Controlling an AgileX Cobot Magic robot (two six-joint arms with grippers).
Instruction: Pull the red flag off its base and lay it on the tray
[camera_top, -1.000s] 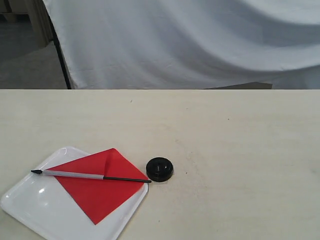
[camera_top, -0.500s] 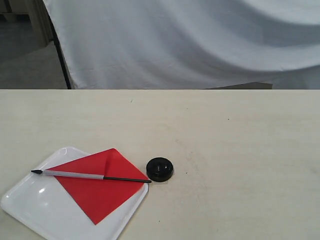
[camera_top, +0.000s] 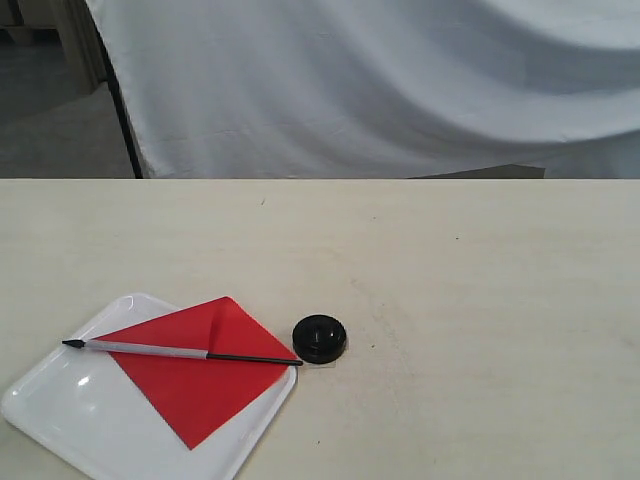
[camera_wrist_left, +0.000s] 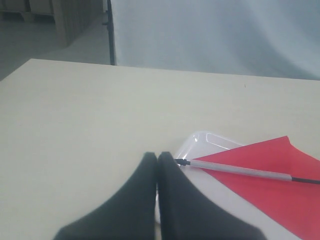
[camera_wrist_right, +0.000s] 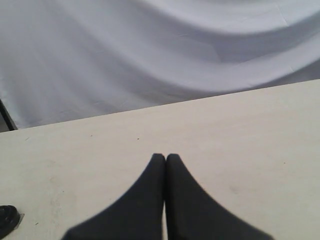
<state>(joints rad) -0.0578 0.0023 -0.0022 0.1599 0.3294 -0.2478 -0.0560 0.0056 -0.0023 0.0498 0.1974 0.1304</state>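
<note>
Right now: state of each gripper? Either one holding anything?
Left gripper: closed, holding nothing.
Right gripper: closed, holding nothing.

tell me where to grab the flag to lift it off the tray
Probably the silver-grey stretch of pole, thicker than the thin black end. Come straight down from above, jaws across the pole: the flag lies flat on the tray, so a side approach would likely hit the raised rim.
</note>
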